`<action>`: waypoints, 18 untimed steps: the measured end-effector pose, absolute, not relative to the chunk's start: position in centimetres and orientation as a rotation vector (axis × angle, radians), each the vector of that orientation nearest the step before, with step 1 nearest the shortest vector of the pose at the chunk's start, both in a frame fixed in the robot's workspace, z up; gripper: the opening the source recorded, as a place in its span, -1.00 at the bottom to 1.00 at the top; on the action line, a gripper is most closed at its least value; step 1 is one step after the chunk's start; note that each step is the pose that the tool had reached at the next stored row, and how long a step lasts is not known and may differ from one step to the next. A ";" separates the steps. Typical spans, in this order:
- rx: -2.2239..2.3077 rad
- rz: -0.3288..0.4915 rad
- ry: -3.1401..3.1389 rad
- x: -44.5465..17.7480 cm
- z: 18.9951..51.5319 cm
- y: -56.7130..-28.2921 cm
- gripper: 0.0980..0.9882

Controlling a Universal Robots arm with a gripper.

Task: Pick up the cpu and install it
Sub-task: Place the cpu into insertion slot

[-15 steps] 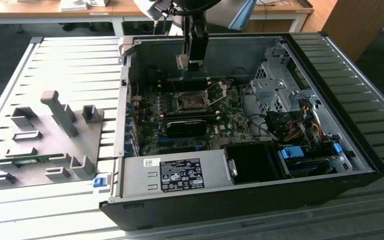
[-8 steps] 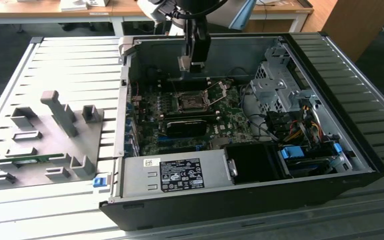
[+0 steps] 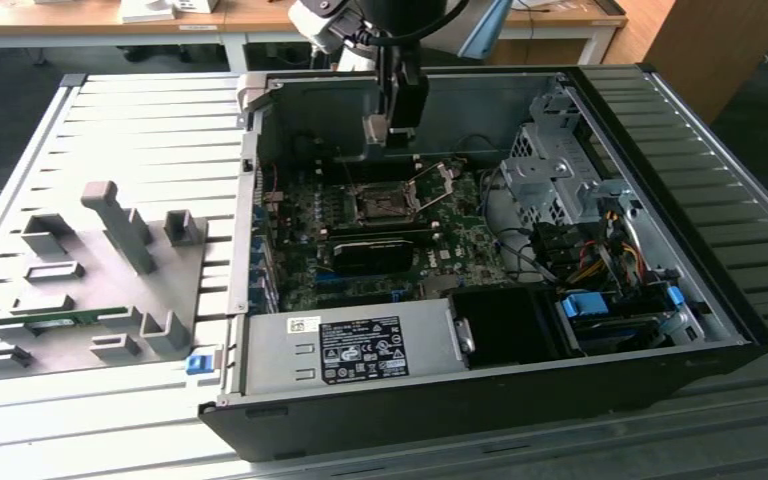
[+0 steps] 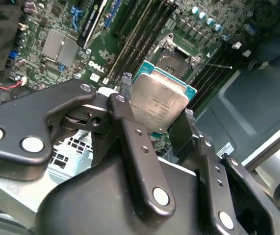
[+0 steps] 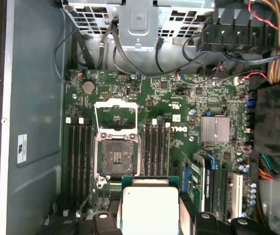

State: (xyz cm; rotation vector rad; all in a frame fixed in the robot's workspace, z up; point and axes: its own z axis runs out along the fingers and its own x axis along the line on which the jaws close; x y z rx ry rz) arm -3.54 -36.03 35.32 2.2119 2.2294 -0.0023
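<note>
My gripper (image 4: 157, 105) is shut on the cpu (image 4: 160, 98), a flat square chip with a silvery-grey top and a green edge, pinched between two black fingers (image 4: 126, 84). In the first wrist view the cpu (image 5: 149, 205) hangs just short of the open socket (image 5: 116, 157), whose metal frame (image 5: 116, 112) is flipped up. In the exterior view the gripper (image 3: 379, 135) hovers inside the open computer case, above and slightly behind the socket (image 3: 384, 203) on the green motherboard (image 3: 357, 270).
The case walls (image 3: 253, 200) surround the board. A grey power supply (image 3: 344, 350) lies at the front, a black shroud (image 3: 511, 325) beside it, and a drive cage (image 3: 551, 170) with cables (image 3: 598, 250) toward the exterior view's right. A grey fixture plate (image 3: 104, 260) holds a green memory stick (image 3: 57, 322).
</note>
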 end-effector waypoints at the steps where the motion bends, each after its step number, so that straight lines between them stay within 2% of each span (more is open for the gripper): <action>1: 2.212 -0.002 2.229 -3.5 35.2 -35.9 0.00; 18: 2.189 0.023 2.222 -3.3 32.9 -34.3 0.00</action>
